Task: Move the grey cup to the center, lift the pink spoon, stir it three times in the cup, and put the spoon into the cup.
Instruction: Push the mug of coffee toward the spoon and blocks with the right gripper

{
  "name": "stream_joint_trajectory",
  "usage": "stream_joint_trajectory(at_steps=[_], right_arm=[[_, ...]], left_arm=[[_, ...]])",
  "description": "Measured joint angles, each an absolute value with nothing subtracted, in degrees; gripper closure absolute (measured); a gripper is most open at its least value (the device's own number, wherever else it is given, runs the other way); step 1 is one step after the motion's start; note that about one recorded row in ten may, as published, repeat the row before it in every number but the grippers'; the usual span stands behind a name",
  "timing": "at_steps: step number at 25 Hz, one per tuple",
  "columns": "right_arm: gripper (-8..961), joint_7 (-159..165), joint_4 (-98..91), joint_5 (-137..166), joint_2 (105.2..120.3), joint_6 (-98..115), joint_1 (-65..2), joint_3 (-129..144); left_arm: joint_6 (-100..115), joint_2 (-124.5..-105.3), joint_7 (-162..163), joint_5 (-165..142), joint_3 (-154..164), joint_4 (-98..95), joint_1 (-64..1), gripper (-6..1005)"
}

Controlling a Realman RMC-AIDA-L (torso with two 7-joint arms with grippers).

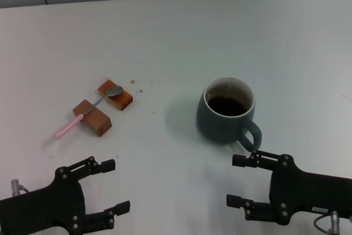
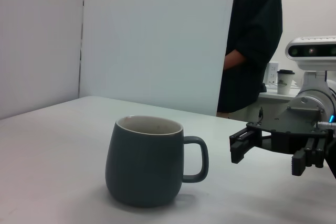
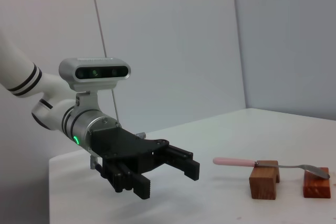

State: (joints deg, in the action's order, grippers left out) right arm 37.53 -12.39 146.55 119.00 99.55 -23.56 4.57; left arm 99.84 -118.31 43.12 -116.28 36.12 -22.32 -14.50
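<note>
Surface: plain white surface (image 1: 176, 42), carrying all things.
Grey cup: large dark grey-blue ceramic cup (image 1: 225, 111) with white inner wall and one loop handle, standing upright at about 3 o'clock from the middle of the head view; dark liquid inside; handle turned toward 5 o'clock, toward the right claw. In the left wrist view, same cup (image 2: 146, 160) seen from the side, handle toward the far claw.
Pink spoon: small slim spoon (image 1: 88, 110) with silver metal bowl and pale pink handle, at about 9 o'clock from the cup, well apart from it; lying across two blocks, bowl on the farther block, pink handle end reaching past the nearer block toward 8 o'clock. In the right wrist view, spoon (image 3: 262, 163) bridging both blocks.
Blocks: two brown wooden blocks (image 1: 92, 118), near each other, under the spoon.
Crumbs: few small brown specks (image 1: 136, 85) on the surface just beyond the farther block.
Left claw: black left claw (image 1: 113, 186) at 7 o'clock, fingers spread wide, holding nothing, well apart from the spoon.
Right claw: black right claw (image 1: 235, 180) at 5 o'clock, fingers spread wide, holding nothing, just beside the cup handle, not touching.
</note>
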Motion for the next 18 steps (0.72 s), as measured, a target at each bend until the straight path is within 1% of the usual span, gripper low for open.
stream_joint_trajectory(at_steps=[18], right_arm=[[262, 38.39, -12.05, 146.14, 119.04, 99.61, -23.47, 3.5]], left_arm=[[100.36, -118.3, 43.44, -115.99, 36.1, -22.4, -14.7, 168]])
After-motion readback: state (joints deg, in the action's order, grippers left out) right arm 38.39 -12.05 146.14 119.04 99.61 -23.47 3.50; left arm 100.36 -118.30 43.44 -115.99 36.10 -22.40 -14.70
